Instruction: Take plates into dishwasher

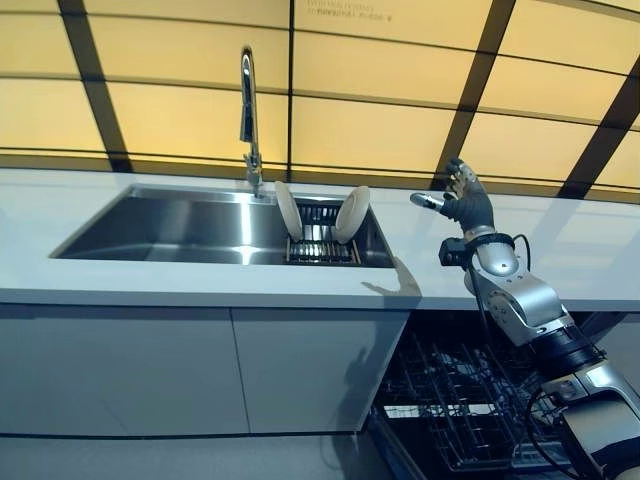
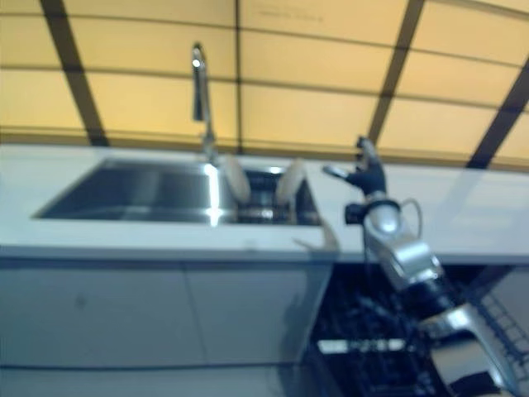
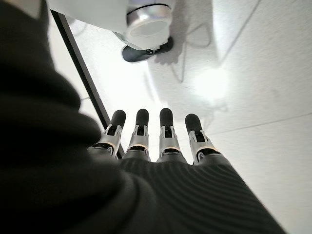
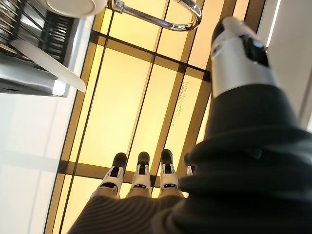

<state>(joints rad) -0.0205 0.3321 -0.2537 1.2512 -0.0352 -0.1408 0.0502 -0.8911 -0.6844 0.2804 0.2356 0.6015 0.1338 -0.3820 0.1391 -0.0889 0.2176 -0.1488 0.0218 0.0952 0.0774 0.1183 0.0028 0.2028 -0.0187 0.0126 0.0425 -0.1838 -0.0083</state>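
White plates in the sink rack look stiff, slippery and fragile; the right hand, fingers spread and empty, should probably pinch a rim.

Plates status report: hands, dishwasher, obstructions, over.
Right hand open, raised over the counter, empty. Left hand open, down low. Two plates upright in sink rack. Dishwasher open; path clear.

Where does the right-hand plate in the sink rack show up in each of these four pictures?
Left eye view: right plate leans in the rack, right end of the sink.
Right eye view: same spot.
Left wrist view: not in it.
Right wrist view: upper left, the plate farther from the tap.
Shared landmark: tap.
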